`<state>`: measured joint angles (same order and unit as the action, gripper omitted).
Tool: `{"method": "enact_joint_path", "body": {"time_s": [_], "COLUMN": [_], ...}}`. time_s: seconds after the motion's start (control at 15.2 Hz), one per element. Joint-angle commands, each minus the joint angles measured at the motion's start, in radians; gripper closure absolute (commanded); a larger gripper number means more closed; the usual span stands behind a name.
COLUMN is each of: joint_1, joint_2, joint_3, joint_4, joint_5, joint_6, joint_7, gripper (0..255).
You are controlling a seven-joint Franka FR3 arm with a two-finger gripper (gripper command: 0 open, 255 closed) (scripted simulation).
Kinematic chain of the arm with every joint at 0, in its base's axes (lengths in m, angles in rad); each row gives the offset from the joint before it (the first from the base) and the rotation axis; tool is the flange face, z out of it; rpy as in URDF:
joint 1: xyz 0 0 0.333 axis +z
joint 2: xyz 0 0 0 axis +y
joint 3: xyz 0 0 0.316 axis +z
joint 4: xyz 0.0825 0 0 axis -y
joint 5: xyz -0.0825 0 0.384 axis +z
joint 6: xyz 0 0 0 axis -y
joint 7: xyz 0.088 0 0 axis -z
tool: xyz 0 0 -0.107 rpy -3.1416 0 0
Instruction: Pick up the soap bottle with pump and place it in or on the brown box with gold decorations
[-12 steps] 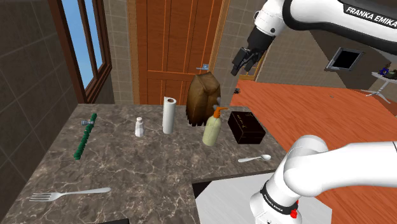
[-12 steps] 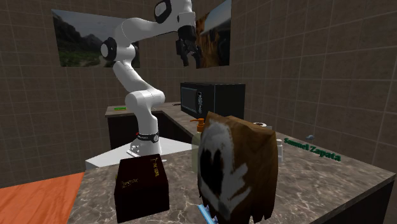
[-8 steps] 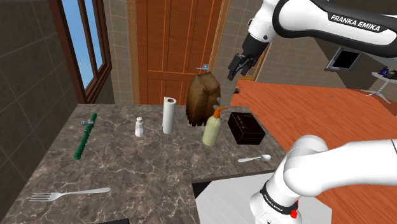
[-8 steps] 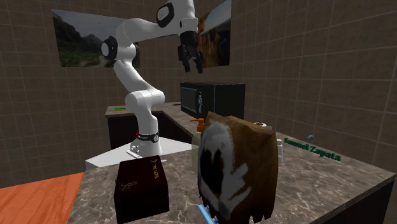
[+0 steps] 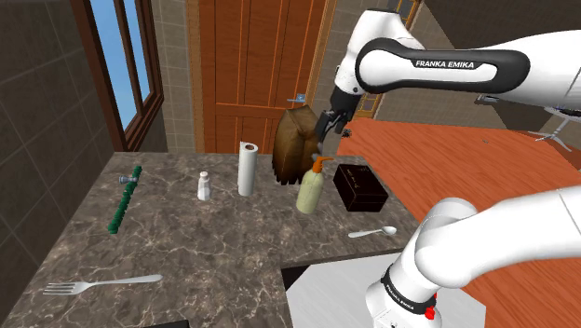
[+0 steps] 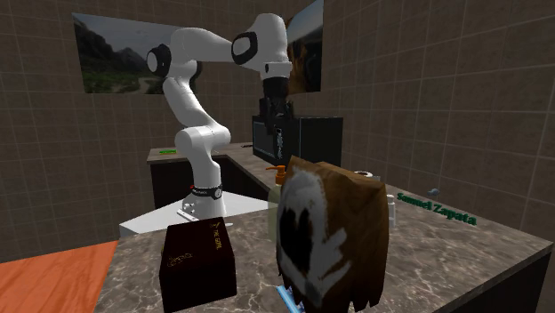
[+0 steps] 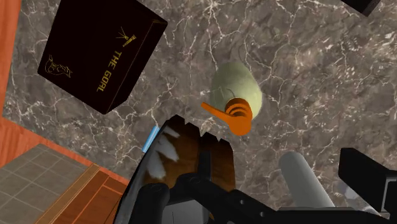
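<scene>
The fingers (image 7: 205,167) stand apart with nothing between them, hanging in the air above the desk (image 5: 214,244) and pointing down at it. The soap bottle (image 5: 309,192), pale and cream-coloured, stands upright on the desk, so its long axis runs nearly along the line of the fingers. In the shoulder view it is almost straight below them, a touch toward that view's left. Seen from the hand, its orange pump (image 7: 234,114) sits off the midline between the fingers, on the side of the finger that overlaps a brown and white furry object (image 6: 329,236). The likely descent therefore needs a small sideways shift first. The dark brown box with gold lettering (image 5: 360,186) lies just beside the bottle, toward the shoulder view's right, lid closed as far as I can tell. That furry object, whose kind I cannot make out, hides most of the bottle in the second exterior view. A paper towel roll (image 7: 304,184) is cut off behind the hand.
</scene>
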<state>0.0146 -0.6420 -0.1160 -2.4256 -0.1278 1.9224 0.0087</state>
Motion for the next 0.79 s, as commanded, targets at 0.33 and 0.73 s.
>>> {"method": "enact_joint_path", "body": {"time_s": [0.33,0.73], "joint_1": [-0.001,-0.004], "joint_2": [0.189,0.226], "joint_3": [-0.037,-0.046], "joint_4": [-0.051,-0.103], "joint_5": [-0.015,-0.02], "joint_6": [0.158,0.247], "joint_7": [-0.029,-0.028], "gripper": [0,0]}}
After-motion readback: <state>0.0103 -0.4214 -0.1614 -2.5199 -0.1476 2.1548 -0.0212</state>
